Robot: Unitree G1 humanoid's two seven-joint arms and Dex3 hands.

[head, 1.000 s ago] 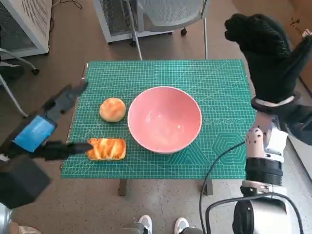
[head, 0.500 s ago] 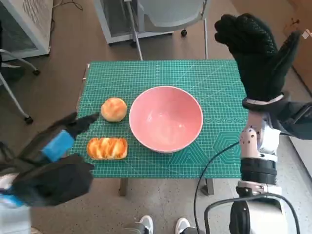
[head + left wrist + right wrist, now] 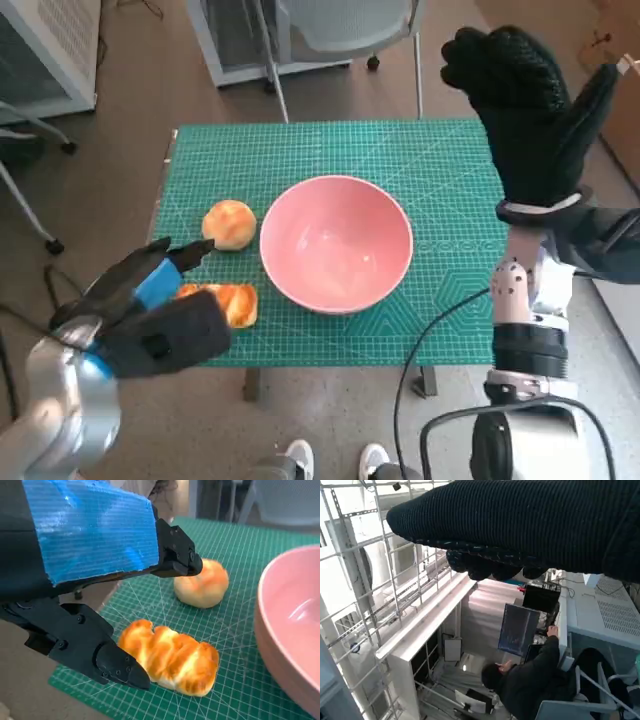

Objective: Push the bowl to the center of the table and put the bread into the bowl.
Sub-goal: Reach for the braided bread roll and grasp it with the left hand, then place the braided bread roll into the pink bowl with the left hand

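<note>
The pink bowl (image 3: 336, 242) stands near the middle of the green mat (image 3: 450, 170); its rim also shows in the left wrist view (image 3: 295, 630). A braided bread loaf (image 3: 232, 301) (image 3: 170, 656) lies at the mat's front left, and a round bun (image 3: 229, 223) (image 3: 202, 582) sits just behind it, beside the bowl. My left hand (image 3: 150, 305) (image 3: 90, 580) hovers over the loaf's left end with its fingers apart, holding nothing. My right hand (image 3: 530, 115) is raised high over the table's right edge, fingers spread and empty.
A chair (image 3: 330, 30) and a white cabinet (image 3: 50, 40) stand behind the table. A black cable (image 3: 430, 350) hangs past the front right corner. A person's shoes (image 3: 330, 462) show below the front edge. In the right wrist view a person (image 3: 530, 680) sits at monitors.
My left hand has come down and turned above the braided loaf and now covers its left end. My right hand shifted slightly left, then stayed raised. Bowl and breads have not moved.
</note>
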